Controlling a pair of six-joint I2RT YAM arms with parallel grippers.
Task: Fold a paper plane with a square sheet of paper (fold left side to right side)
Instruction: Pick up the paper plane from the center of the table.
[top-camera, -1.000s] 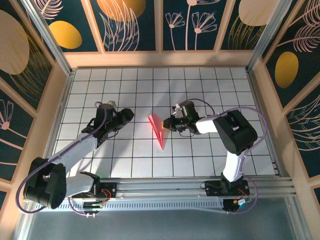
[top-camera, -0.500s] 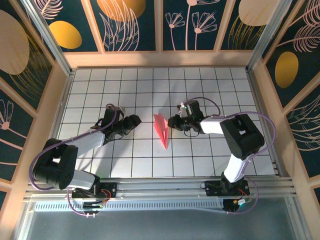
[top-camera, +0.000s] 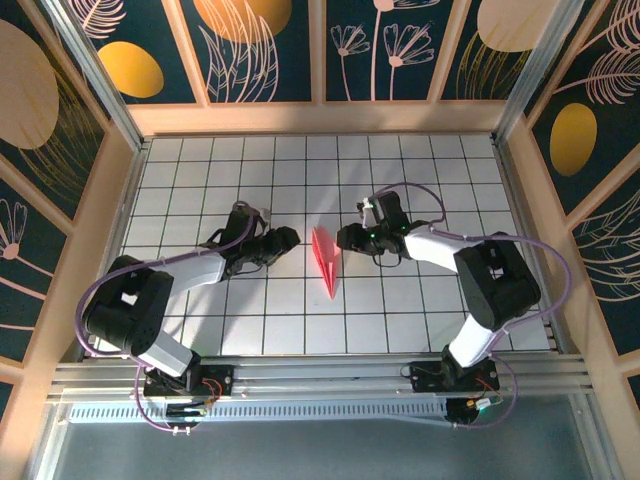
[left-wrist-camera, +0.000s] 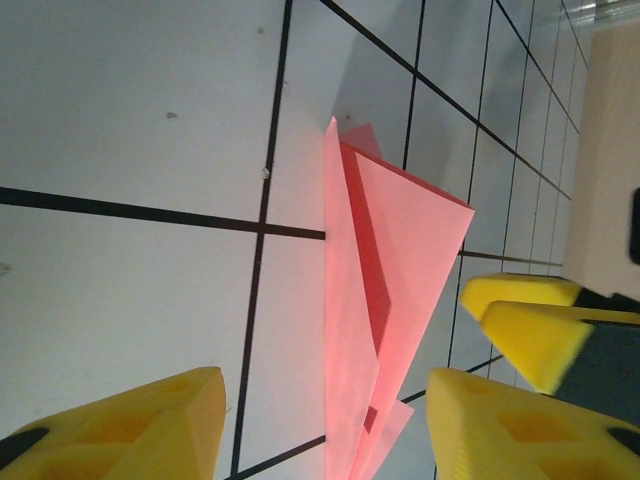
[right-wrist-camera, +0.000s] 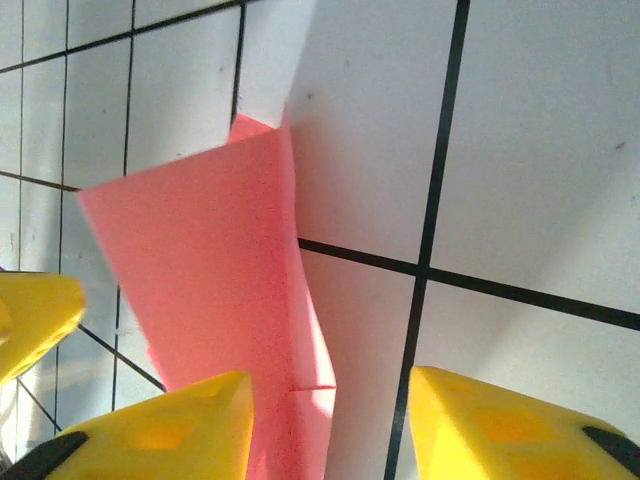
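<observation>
The square sheet of paper is folded into a slim, pointed salmon-pink paper plane (top-camera: 325, 260) that lies mid-table with its tip toward the near edge. My left gripper (top-camera: 290, 238) is just left of it and open. In the left wrist view the paper plane (left-wrist-camera: 385, 300) rises between the yellow fingers (left-wrist-camera: 130, 430) of the left gripper (left-wrist-camera: 325, 440), touching neither. My right gripper (top-camera: 343, 238) is close on the plane's right, also open. In the right wrist view the plane (right-wrist-camera: 200, 270) reaches between the fingers of the right gripper (right-wrist-camera: 330, 430), near the left fingertip (right-wrist-camera: 160, 430).
The white grid-tiled table (top-camera: 400, 310) is boxed in by wooden walls (top-camera: 320, 118) at the back and sides. A metal rail (top-camera: 330, 375) with both arm bases runs along the near edge. The two grippers face each other within one tile.
My right gripper has opened and let go of the plane, which has settled onto the table. The left arm has reached rightward until its open fingers are just left of the plane.
</observation>
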